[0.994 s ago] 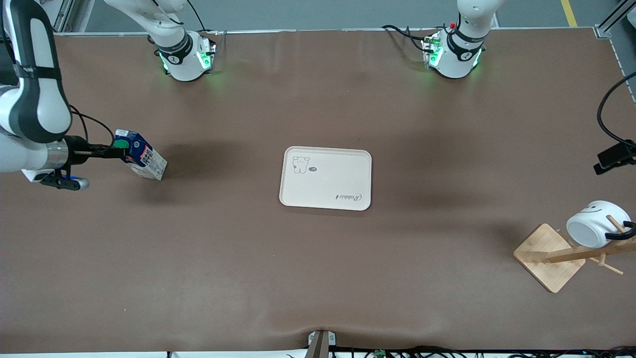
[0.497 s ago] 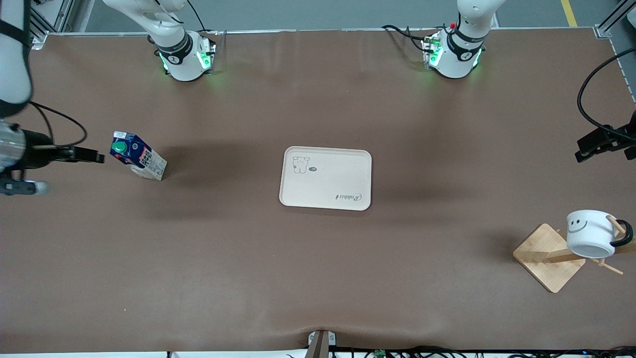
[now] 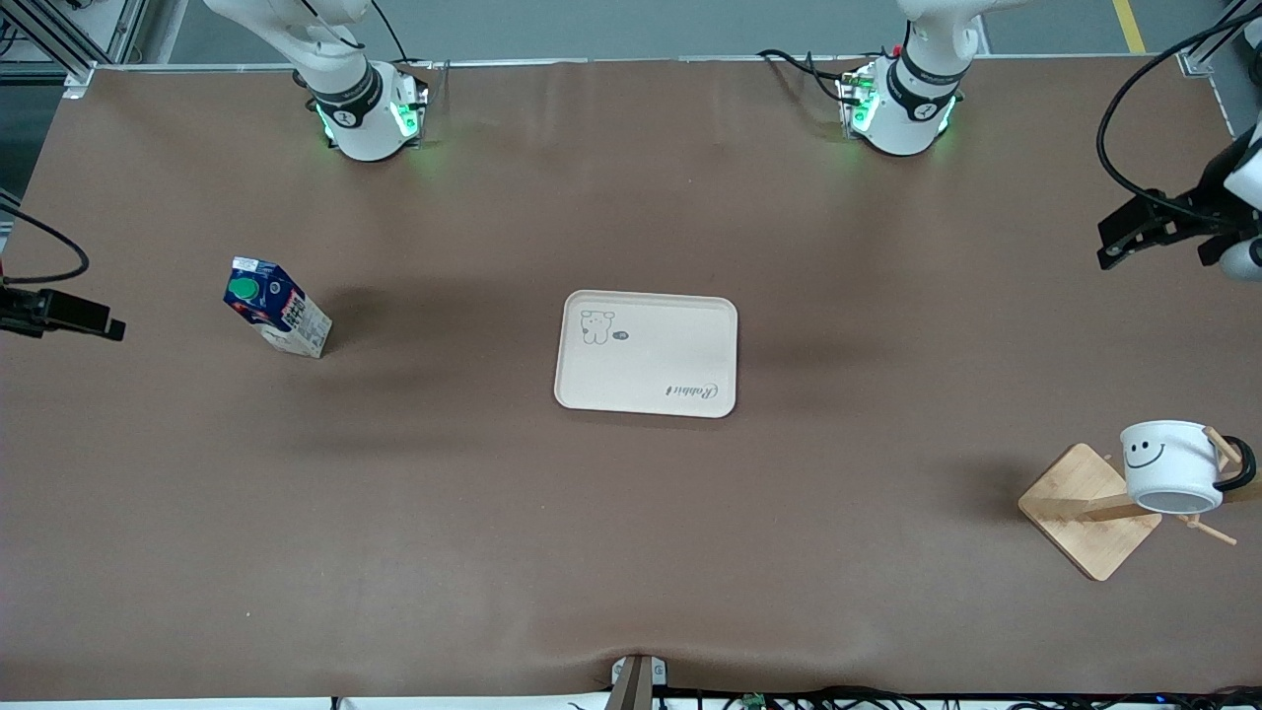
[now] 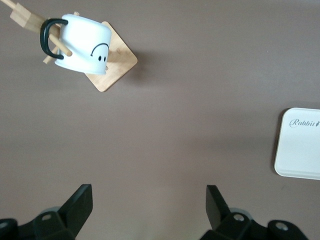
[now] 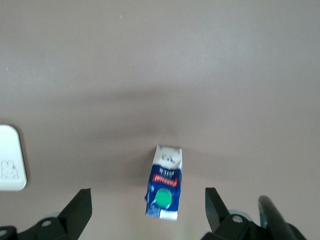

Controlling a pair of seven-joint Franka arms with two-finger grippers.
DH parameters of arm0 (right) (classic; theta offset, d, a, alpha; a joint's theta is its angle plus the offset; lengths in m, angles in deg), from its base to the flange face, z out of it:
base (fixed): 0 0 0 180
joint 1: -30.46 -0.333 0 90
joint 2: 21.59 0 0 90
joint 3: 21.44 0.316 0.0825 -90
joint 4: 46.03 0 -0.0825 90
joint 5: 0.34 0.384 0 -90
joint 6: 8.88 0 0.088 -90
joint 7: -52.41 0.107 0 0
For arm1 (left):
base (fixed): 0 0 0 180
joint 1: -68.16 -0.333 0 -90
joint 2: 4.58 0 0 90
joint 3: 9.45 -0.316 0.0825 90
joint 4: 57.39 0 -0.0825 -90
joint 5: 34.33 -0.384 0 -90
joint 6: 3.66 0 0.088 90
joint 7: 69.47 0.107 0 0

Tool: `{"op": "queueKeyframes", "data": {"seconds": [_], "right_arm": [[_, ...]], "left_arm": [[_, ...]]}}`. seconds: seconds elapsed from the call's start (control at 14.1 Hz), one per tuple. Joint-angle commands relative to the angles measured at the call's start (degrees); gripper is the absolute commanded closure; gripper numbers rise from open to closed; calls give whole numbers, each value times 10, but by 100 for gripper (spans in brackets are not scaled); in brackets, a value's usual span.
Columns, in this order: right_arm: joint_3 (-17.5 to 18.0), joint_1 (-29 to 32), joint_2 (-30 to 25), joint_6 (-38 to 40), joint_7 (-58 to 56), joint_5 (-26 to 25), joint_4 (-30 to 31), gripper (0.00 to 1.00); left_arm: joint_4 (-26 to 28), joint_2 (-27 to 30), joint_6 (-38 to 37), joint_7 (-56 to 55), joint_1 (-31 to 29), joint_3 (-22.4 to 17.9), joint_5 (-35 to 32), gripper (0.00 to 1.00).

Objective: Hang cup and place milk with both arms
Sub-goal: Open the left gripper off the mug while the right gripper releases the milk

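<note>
**Mug on the rack, carton standing loose, both grippers released**

The small white ceramic mug with a black loop handle and a smiley face [image 3: 1170, 465] is hanging by its handle from a peg of the pale bamboo rack with a square flat base [image 3: 1087, 509], low at the right edge of the front frame. In the left wrist view the mug [image 4: 80, 43] is showing smooth and glossy, mouth tilted away from the rack's post.

The small dark blue gable-top cardboard milk carton with a round green cap [image 3: 275, 307] is standing on the matte brown table [image 3: 631, 552] at mid-left of the frame, touching nothing.

The cream rounded-corner plastic tray with a dog print [image 3: 646, 353] is lying flat at centre, wide bare table all around it.

The left gripper [image 3: 1119, 243] is hanging spread and holding nothing at the upper right edge, over the table well apart from the mug. The right gripper [image 3: 99, 323] is sitting at the left edge, fingers parted in its wrist view, the carton [image 5: 164, 189] between them farther off.
</note>
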Motion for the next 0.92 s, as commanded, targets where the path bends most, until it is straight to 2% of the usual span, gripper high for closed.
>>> {"op": "queueKeyframes", "data": {"seconds": [0.0,0.21,0.5,0.64,0.85], "right_arm": [[2,0,-17,26,-6,-13,-11,0],[-1,-9,-21,26,3,-7,-11,0],[2,-15,-63,80,3,-23,-17,0],[2,-21,-99,77,5,-25,32,0],[2,-20,-151,27,11,-24,117,0]], "left_arm": [[53,48,2,-2,42,-42,13,0],[74,65,2,-2,79,-76,14,0],[124,103,16,0,78,-78,26,0],[143,120,23,0,77,-76,27,0],[131,112,18,4,74,-76,40,0]]}}
